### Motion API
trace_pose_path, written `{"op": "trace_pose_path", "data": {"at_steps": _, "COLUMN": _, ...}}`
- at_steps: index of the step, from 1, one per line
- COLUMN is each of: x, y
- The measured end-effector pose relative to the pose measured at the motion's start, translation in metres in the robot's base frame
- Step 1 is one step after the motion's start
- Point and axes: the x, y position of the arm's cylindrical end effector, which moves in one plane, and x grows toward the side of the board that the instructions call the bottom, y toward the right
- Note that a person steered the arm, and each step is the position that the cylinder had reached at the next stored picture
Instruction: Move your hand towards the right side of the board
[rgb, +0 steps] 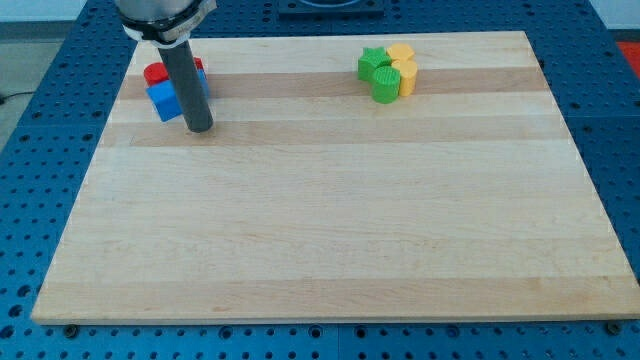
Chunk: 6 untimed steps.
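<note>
Board (330, 220): pale wood, lying on a blue perforated desk (30, 130). Rod tip (200, 130) at the view's upper left, just right of a blue block (162, 101); red blocks (155, 72) sit behind it, partly hidden by the rod. Green blocks (377, 75) and yellow blocks (402, 65) cluster together near the top, right of centre. Step judged: travel rightward barely begun. Next move calls for a long slide to the view's right, kept below the green-yellow cluster. End effector: plain rod, no jaws to open or close, holding nothing; contact with the blue block cannot be told.
</note>
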Motion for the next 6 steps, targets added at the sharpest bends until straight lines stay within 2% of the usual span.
{"op": "trace_pose_path", "data": {"at_steps": 6, "x": 0.005, "y": 0.024}}
